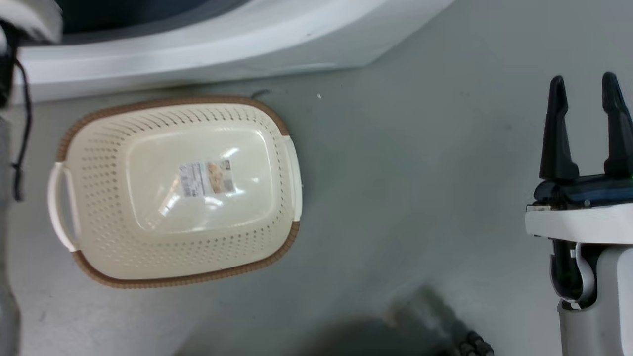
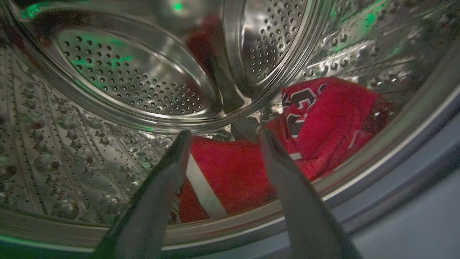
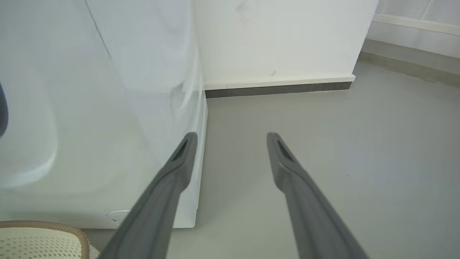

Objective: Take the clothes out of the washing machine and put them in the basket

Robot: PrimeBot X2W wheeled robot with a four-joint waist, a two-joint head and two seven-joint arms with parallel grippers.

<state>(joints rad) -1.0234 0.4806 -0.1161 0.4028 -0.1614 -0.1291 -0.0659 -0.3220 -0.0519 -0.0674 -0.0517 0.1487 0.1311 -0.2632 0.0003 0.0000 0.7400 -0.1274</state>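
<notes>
The cream basket (image 1: 104,198) with a brown rim sits on the grey floor just in front of the white washing machine (image 1: 198,44); nothing lies in it but a paper label. Inside the perforated steel drum (image 2: 136,82), red clothes (image 2: 233,176) with a white stripe lie at the bottom, a second red piece (image 2: 330,115) with black-and-white trim behind them. My left gripper (image 2: 224,138) is open at the drum's mouth, its fingers either side of the near garment and apart from it. My right gripper (image 1: 583,99) stands open over bare floor at the right, holding nothing.
The machine's white side panel (image 3: 90,108) rises left of my right gripper (image 3: 231,138). A white wall with a dark skirting strip (image 3: 280,88) stands behind it. A corner of the basket (image 3: 43,241) shows at the lower left. A dark cable (image 1: 20,148) hangs at the far left.
</notes>
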